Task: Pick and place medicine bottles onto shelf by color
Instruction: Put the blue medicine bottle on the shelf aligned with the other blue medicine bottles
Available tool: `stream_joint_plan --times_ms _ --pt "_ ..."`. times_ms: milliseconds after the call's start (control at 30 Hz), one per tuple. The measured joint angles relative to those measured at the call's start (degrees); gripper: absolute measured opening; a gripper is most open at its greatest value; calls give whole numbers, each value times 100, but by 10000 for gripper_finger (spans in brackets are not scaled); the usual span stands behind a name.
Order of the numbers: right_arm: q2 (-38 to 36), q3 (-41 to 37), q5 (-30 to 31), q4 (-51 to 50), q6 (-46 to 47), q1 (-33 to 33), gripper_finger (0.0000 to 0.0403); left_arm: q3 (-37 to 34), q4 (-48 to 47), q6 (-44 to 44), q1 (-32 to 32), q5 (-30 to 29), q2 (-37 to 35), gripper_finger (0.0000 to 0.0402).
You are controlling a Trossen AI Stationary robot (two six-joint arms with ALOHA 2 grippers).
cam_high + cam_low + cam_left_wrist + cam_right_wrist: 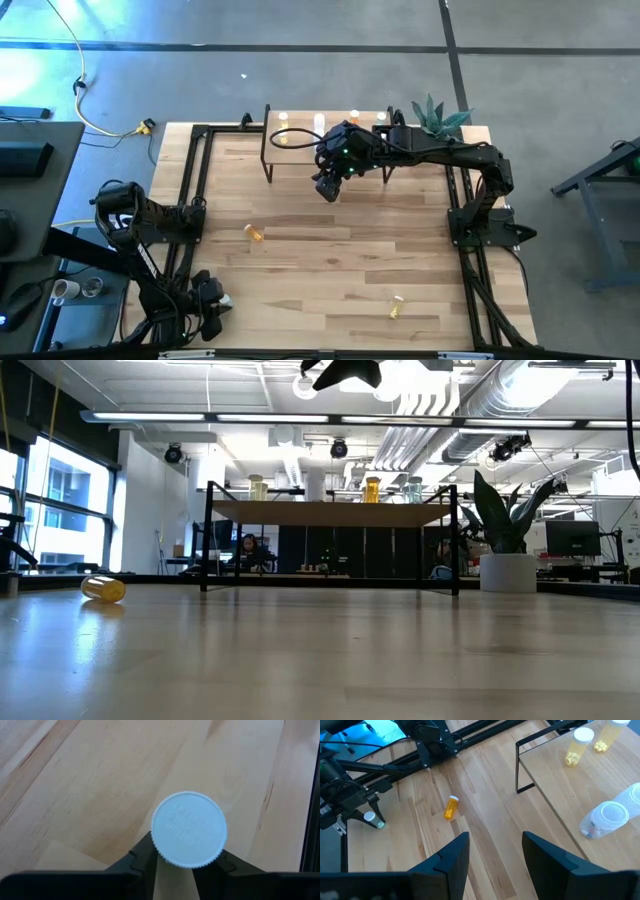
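Note:
My left gripper (181,864) is at the table's near left corner (216,300), shut on a small medicine bottle with a white cap (189,830) and a pale green body (379,824). My right gripper (492,851) hangs open and holds nothing, above the table just in front of the shelf (330,185). The shelf (300,150) stands at the far edge on thin black legs with several bottles upright on it (574,749). An orange bottle (254,233) lies on its side left of the middle. A yellow bottle (396,306) lies near the front edge. My left gripper pinches the bottle between its two fingers (142,856), one on each side just under the white cap's rim (161,854). The fingers slant down toward the table. The cap faces back at the wrist and hides the body; whether the bottle's bottom touches the table I cannot tell.
A potted green plant (437,116) stands at the far right beside the shelf. Black frame rails (190,180) run along the table's left and right sides. Bare wood lies between the orange bottle and the yellow one.

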Motion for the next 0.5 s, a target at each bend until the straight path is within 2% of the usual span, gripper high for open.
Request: stream_joint_plan --times_ms 333,500 --pt "0 0 -19 -1 162 0 173 0 -10 2 3 7 -54 91" --pt "0 0 -414 84 366 67 173 0 -13 176 117 28 -329 91"
